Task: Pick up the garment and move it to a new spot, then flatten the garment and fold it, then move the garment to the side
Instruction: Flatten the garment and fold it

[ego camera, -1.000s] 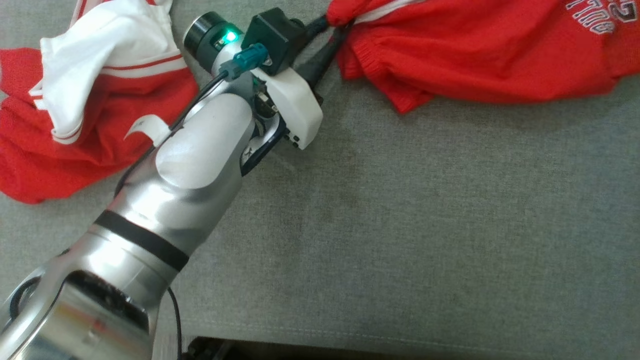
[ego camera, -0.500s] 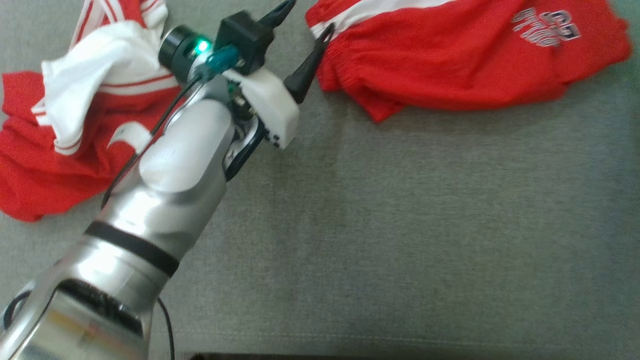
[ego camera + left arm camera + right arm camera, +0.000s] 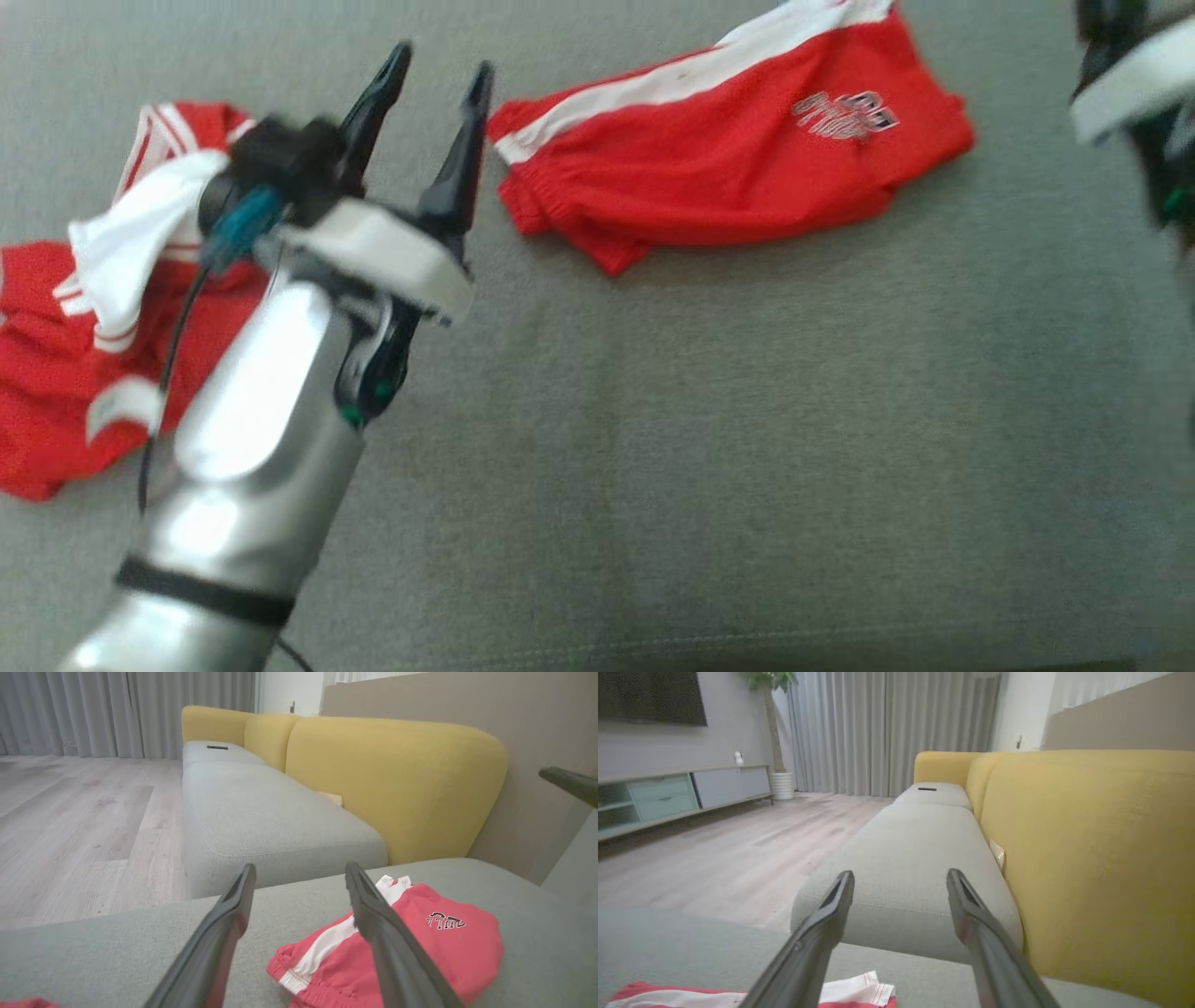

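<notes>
Since a second ago my left gripper (image 3: pixel 442 58) has let go of the shorts (image 3: pixel 728 177). Head: fingers apart, shorts' edge just beside them at 3 o'clock, bare cushion (image 3: pixel 747 467) toward 5. Left wrist: shorts (image 3: pixel 444 947) at 5. Right wrist: right gripper (image 3: pixel 900 874) spread, cloth edge (image 3: pixel 859 991) at 6.

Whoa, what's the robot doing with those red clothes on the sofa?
It is tidying clothes on the grey sofa seat. The folded red garment with the white stripe lies on the cushion, and nothing is gripping it. The left pincer is open and empty close by, and the right pincer is open and empty too. A crumpled red and white garment lies in a heap on the robot's left.
</notes>
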